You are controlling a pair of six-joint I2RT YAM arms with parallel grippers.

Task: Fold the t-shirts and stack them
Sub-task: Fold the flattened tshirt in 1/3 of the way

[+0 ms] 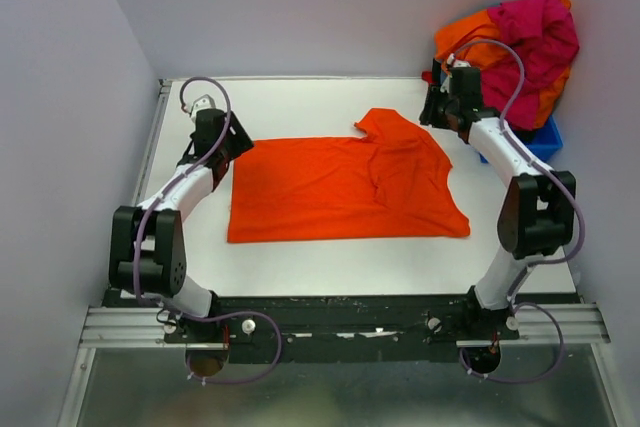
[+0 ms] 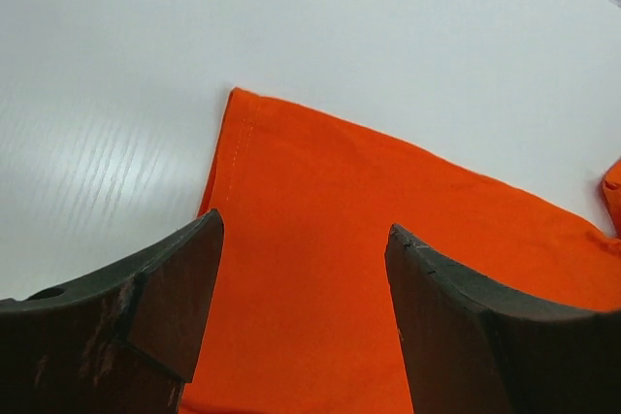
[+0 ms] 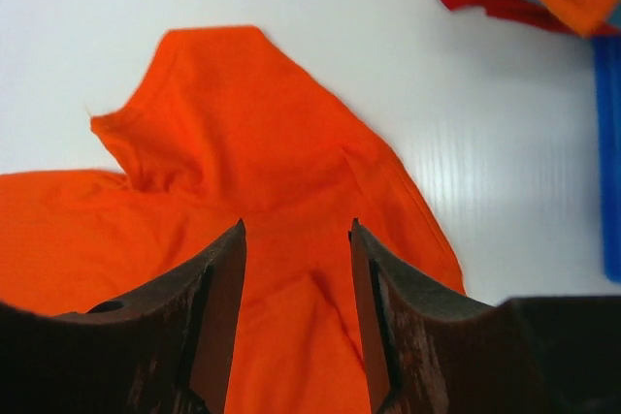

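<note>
Orange shirt lies flat mid-bench, its first fold apparently about to begin.
Its long axis runs left to right, hem toward the left arm, rumpled sleeve end toward the right arm. Both jaws hang empty over its far corners, the left wide, the right narrower. Each likely must next drop and pinch that far edge. Heaped shirts sit beyond its right end.

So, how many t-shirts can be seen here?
5: one orange t-shirt spread on the table; an orange, a pink, a red and a blue garment heaped in the blue bin. More may be hidden there.
</note>
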